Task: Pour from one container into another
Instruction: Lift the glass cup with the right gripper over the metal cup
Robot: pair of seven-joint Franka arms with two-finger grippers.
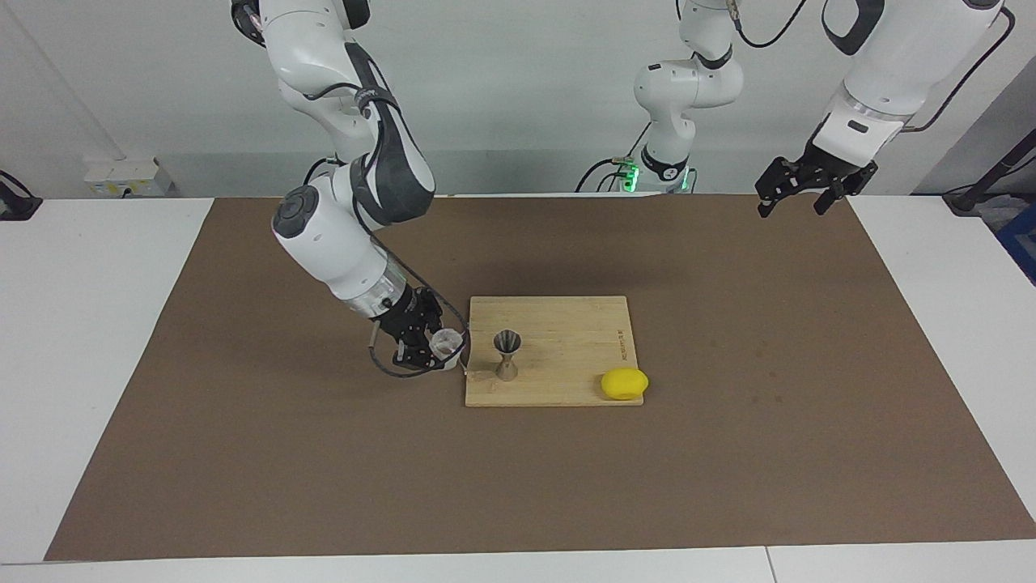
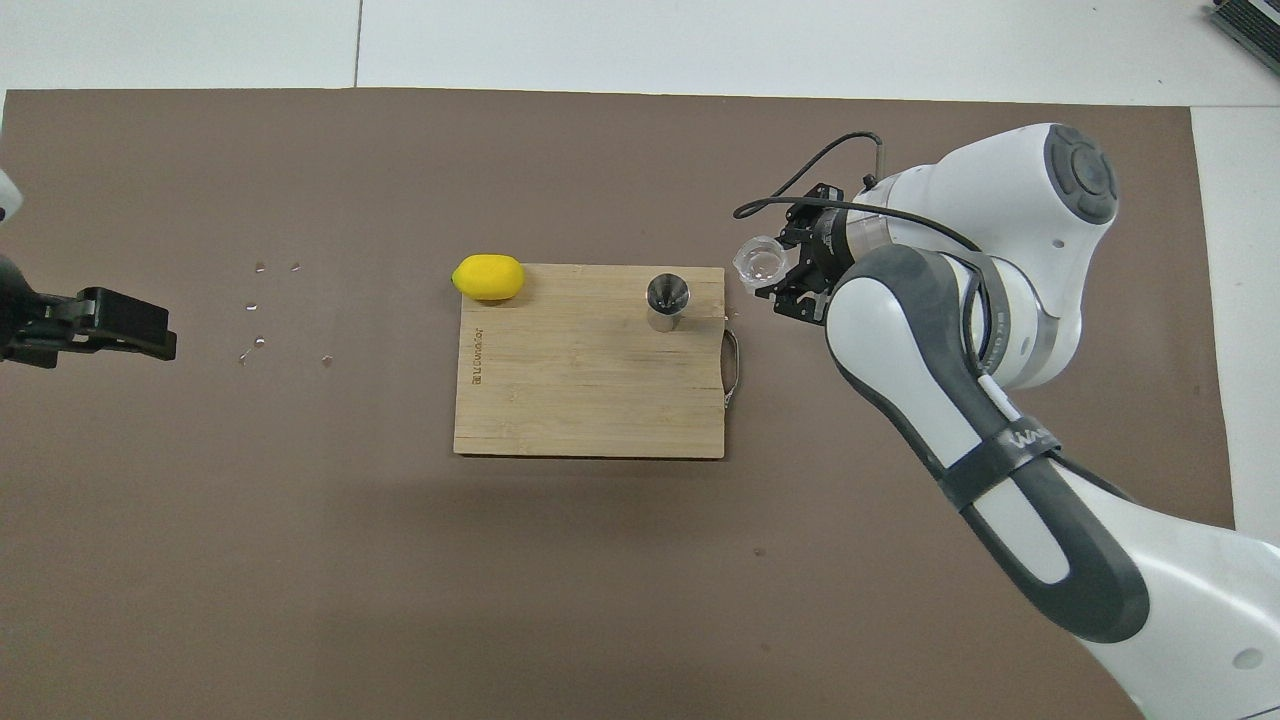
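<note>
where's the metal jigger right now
The jigger stands upright on the wooden cutting board, near the board's edge toward the right arm's end of the table. The glass tumbler in the right gripper is just beside that edge.

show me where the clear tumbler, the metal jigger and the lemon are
clear tumbler (image 2: pixel 757 262), overhead view, on its open mouth
metal jigger (image 1: pixel 507 354), facing view, on its narrow waist
lemon (image 2: pixel 488 277), overhead view, on the middle of its yellow skin

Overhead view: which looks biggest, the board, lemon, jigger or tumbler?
1. Board, by far.
2. Lemon.
3. Jigger and tumbler look alike; the tumbler is partly hidden in the right gripper, so no ranking.
</note>
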